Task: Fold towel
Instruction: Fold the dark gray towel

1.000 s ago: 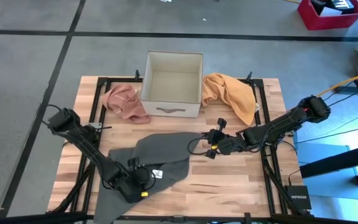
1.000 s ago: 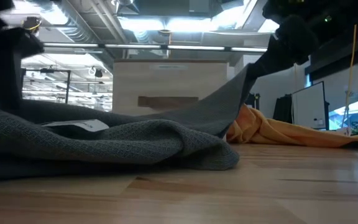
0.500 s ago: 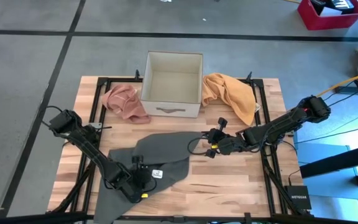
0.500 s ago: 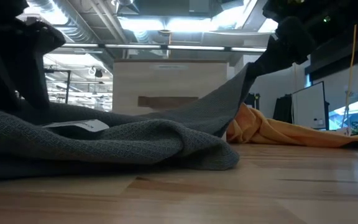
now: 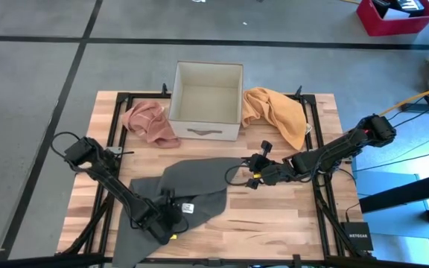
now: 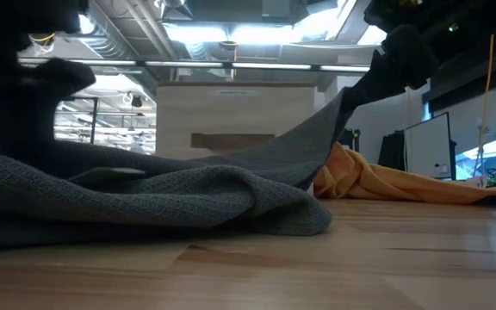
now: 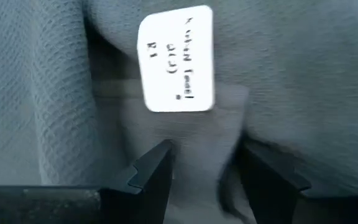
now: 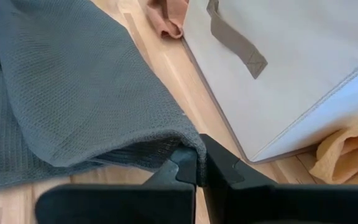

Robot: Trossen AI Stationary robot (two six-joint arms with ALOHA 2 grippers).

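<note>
The dark grey towel point(image 5: 192, 182) lies crumpled across the table's middle and near-left part, and its near-left end hangs over the near edge. A white label point(image 7: 178, 59) sits on it. My left gripper point(image 5: 176, 216) is low over the towel just beside that label, open. In the left wrist view its fingers point(image 7: 154, 171) stand on either side of a ridge of cloth. My right gripper point(image 5: 249, 177) is at the towel's right end, shut on the cloth. In the low view this end point(image 6: 334, 112) is raised off the wood. My left gripper: I cannot tell whether its open fingers touch the cloth between them. My right gripper pinches the towel's right edge point(image 8: 185, 140) between its two fingers, coming level from the table's right. That end is lifted and slopes down to the rest of the towel point(image 6: 145, 198), which lies on the table.
A beige fabric box point(image 5: 205, 100) stands at the far middle. A pink cloth point(image 5: 149, 123) lies left of it and an orange cloth point(image 5: 278, 112) right of it. Bare wood point(image 5: 274, 223) shows at the near right.
My left arm has moved toward the table's right, and its gripper has come closer to the white label on the towel. The towel and my right gripper have kept still.
</note>
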